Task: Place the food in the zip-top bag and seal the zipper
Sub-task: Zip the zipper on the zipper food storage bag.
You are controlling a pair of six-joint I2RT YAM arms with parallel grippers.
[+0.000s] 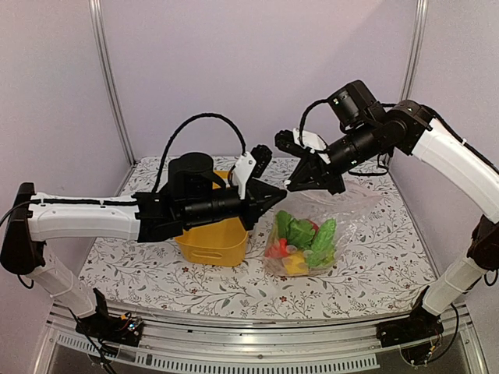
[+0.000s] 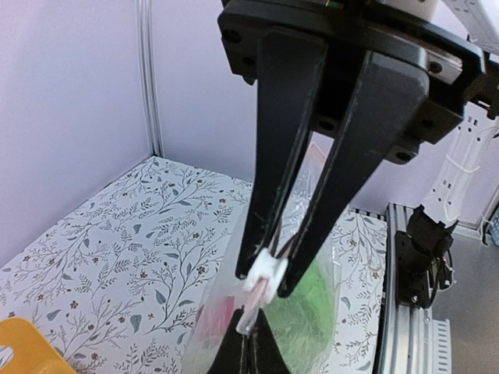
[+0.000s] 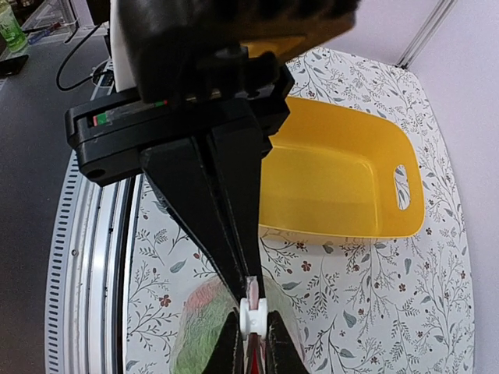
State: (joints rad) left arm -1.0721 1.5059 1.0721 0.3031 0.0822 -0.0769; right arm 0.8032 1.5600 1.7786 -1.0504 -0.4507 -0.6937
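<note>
Flower-print table [image 1: 374, 265] under lilac walls: the food [image 1: 304, 238] is bagged and the seal is in hand.
Seen from above, the zip-top bag [image 1: 347, 206] stands just toward 3 o'clock of the table's middle, with green, red and yellow pieces inside. The yellow tub [image 1: 214, 241] at its 9 o'clock looks empty from the right wrist, so loading seems done. The left gripper [image 2: 265, 276] and right gripper [image 3: 251, 300] both have their jaws clamped on the pink zipper [image 2: 248, 315] at the bag's top edge. How much of it is pressed shut I cannot tell, so sealing likely remains. No brand, label or readable writing shows.
</note>
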